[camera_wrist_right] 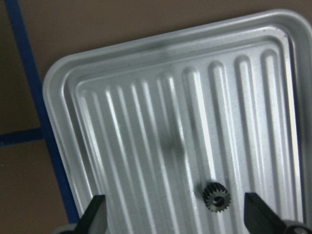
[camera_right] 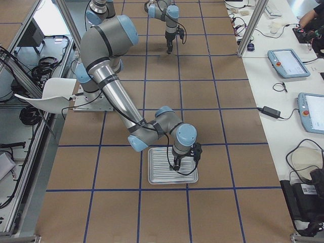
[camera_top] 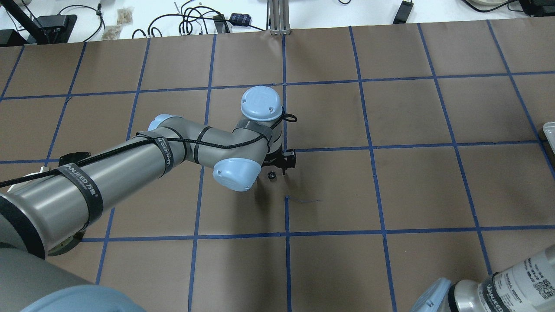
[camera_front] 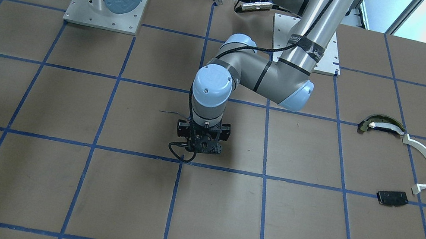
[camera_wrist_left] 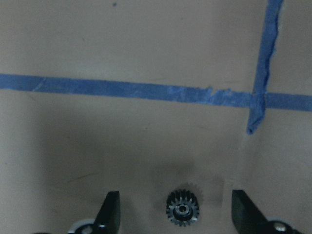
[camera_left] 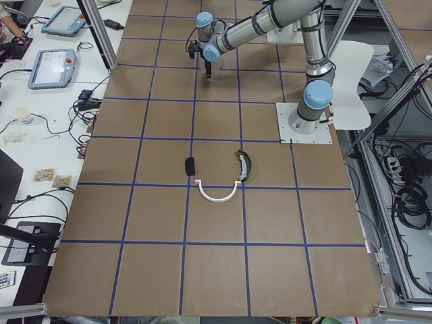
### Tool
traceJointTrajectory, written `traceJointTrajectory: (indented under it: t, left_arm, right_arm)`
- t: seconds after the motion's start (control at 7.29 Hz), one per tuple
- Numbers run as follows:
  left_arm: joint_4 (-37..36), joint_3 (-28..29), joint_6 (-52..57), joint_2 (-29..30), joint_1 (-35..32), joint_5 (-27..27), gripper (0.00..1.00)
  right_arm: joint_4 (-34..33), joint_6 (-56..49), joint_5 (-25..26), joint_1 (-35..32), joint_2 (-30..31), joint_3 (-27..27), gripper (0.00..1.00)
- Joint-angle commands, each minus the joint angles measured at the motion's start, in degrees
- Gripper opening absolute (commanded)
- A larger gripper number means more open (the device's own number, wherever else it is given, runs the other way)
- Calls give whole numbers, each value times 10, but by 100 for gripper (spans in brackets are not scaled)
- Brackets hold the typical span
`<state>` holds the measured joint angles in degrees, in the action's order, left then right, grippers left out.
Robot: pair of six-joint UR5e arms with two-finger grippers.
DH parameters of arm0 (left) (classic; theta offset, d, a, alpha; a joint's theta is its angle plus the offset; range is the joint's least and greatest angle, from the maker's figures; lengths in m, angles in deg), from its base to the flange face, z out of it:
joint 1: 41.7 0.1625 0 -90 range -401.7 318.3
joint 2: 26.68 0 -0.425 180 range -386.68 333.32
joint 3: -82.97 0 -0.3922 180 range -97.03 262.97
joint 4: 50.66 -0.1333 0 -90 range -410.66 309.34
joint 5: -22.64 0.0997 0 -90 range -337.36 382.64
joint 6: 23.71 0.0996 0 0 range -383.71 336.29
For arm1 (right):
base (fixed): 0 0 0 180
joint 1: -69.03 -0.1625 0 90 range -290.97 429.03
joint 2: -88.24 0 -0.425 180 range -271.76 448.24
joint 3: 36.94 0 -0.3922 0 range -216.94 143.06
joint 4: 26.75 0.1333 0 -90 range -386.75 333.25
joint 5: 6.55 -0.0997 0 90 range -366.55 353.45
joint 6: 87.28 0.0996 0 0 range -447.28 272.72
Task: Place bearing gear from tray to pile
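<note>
A small dark bearing gear (camera_wrist_right: 216, 197) lies in the ribbed metal tray (camera_wrist_right: 146, 97). My right gripper (camera_wrist_right: 175, 214) hangs open just above the tray, the gear between its fingers, nearer the right one. A second small gear (camera_wrist_left: 182, 208) lies on the brown table at mid-table, also seen in the overhead view (camera_top: 272, 175). My left gripper (camera_wrist_left: 176, 204) is open around it, low over the table. The pile lies far off on my left: a dark arc-shaped piece (camera_front: 381, 124), a thin white curved strip (camera_front: 424, 161) and a flat black plate (camera_front: 392, 198).
The tray (camera_right: 172, 172) sits on my right side of the table, with only its edge (camera_top: 550, 132) in the overhead view. Blue tape lines grid the brown table. Tablets and cables lie on the white bench (camera_right: 288, 61) beyond the table's far edge.
</note>
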<state>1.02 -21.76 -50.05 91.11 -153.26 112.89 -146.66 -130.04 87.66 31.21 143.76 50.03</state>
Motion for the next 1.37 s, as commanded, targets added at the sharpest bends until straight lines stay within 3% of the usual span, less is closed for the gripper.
traceJointTrajectory:
  t: [0.0, 0.14, 0.27, 0.41, 0.69, 0.82, 0.96, 1.23]
  left_arm:
    - [0, -5, 6, 1, -3, 4, 78]
    - [-1, -4, 27, -6, -3, 4, 47]
    - [-1, -3, 32, -8, -3, 0, 13]
    - [-1, -3, 31, -7, -3, -1, 0]
    - [-3, 4, 34, -12, 0, 6, 0]
    - [9, 12, 41, -24, 10, 8, 0]
    - [47, 20, 63, -39, 36, 10, 0]
    - [161, 33, 259, -99, 163, 27, 0]
  right_arm:
    - [-17, 1, 16, 8, -17, 0, 100]
    - [-25, 1, 15, 13, -25, -2, 98]
    - [-25, 2, 16, 13, -29, -3, 88]
    - [-25, 3, 17, 14, -29, -3, 82]
    - [-24, 4, 36, 14, -29, -3, 57]
    - [-24, 5, 38, 14, -29, -4, 51]
    - [-24, 5, 37, 14, -30, -5, 48]
    - [-24, 6, 36, 14, -30, -7, 48]
